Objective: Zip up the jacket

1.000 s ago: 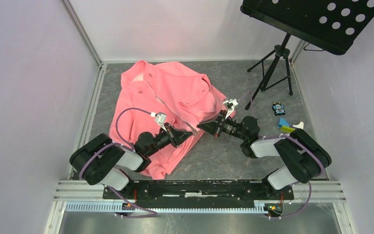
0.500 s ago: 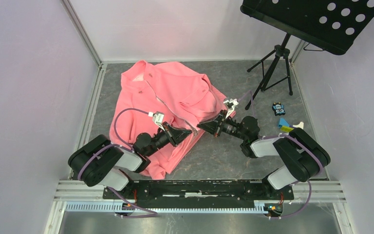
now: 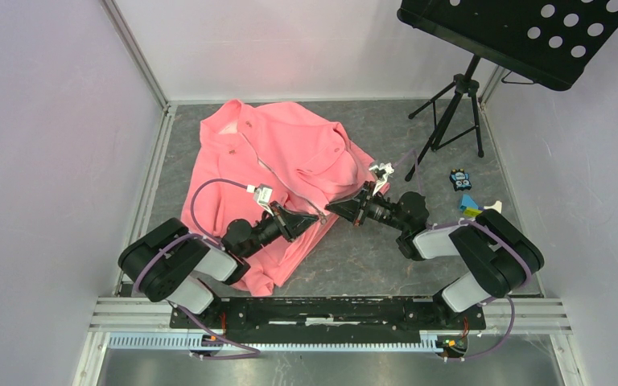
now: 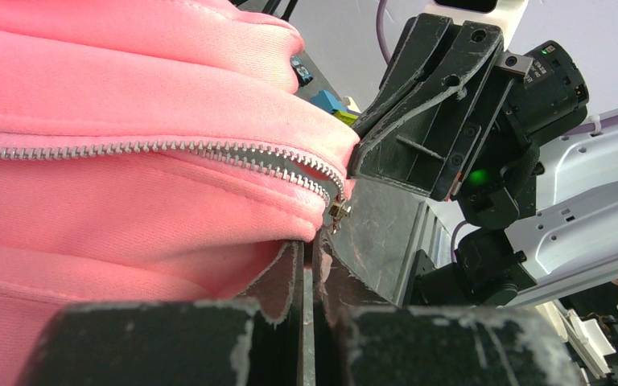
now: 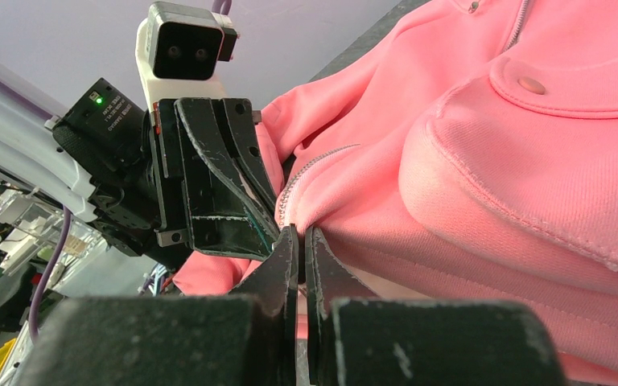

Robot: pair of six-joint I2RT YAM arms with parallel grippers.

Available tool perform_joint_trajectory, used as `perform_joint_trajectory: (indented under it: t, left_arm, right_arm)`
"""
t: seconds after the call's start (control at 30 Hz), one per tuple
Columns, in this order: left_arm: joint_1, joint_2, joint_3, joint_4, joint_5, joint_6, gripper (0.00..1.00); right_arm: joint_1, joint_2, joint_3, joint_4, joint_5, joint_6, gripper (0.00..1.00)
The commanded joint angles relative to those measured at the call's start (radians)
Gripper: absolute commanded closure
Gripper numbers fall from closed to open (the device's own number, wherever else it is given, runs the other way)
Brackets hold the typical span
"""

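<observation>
Top view first: basically nothing moves over the last second. The jacket (image 3: 273,153) lies spread on the table, filling the patch from the middle out toward 11 o'clock. Its pale zipper (image 3: 278,177) runs diagonally down to the hem corner at the jacket's 5 o'clock. That corner is where the left gripper (image 3: 310,219) and the right gripper (image 3: 334,207) meet nose to nose. The only difference from the earlier shots is that the left arm's shoulder sits a hair further in. The fabric and both tips don't budge. A music stand (image 3: 523,32) looms at 1 o'clock and some small toys (image 3: 460,178) lie at 3 o'clock, well apart from the action.

Left wrist view: the left gripper (image 4: 306,249) has its fingers pressed together, and pink hem fabric looks pinched in them just under the zipper end. Two rows of teeth (image 4: 169,149) run in from 9 o'clock and end at a small brass piece (image 4: 339,211). It's not clear whether that piece is engaged yet. The right gripper (image 4: 358,157) butts against the upper edge at 3 o'clock.

Right wrist view: the right gripper (image 5: 298,237) is also closed tight, apparently on the jacket's edge where the teeth (image 5: 306,173) come down. The left gripper (image 5: 267,241) sits just beside it at 9 o'clock.

So no progress. It looks like a pause while lining up the zipper's bottom ends.
</observation>
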Motion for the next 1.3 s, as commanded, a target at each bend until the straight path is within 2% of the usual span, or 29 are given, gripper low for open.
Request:
perform_joint_trajectory:
  t: [0.0,0.67,1.27]
  left_arm:
    - [-0.007,0.006,0.024,0.098,0.017,-0.019,0.98]
    - [-0.008,-0.036,-0.013,0.099,-0.013,-0.008,0.98]
    - [-0.011,-0.008,0.013,0.098,0.017,-0.020,0.98]
  right_arm:
    - [0.010,0.007,0.014,0.099,-0.037,0.019,1.00]
    - [0.010,-0.005,0.006,0.056,-0.013,-0.015,1.00]
    - [0.016,0.018,0.012,0.105,-0.031,0.016,1.00]
